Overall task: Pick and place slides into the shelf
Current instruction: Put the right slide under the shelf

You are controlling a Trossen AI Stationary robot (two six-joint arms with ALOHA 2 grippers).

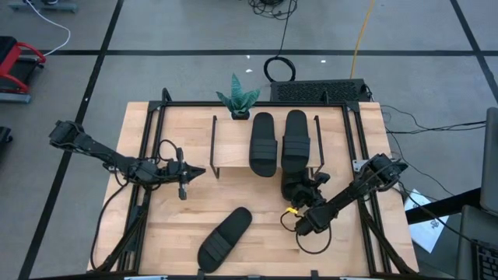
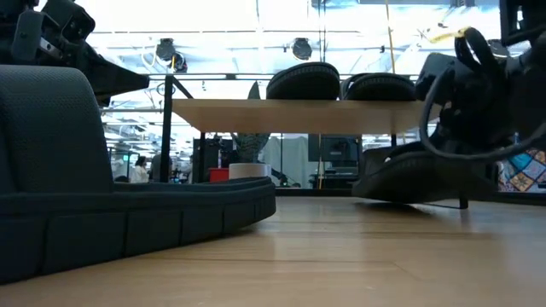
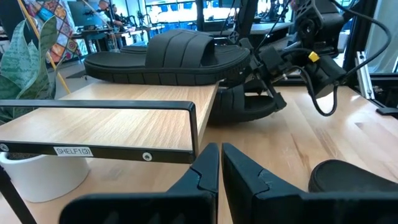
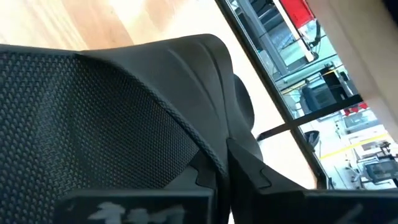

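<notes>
While the left gripper (image 1: 196, 171) waits at nine o'clock, fingers closed and empty, a loose slide (image 1: 224, 236) lies at six. Two slides (image 1: 279, 140) top the shelf (image 1: 233, 146). Right gripper (image 1: 299, 187), at four, grips a third slide (image 3: 249, 102); next, I judge, it slips underneath.

shelf (image 1: 233, 144) top half bare, two slides (image 1: 278, 141) crowding right
</notes>
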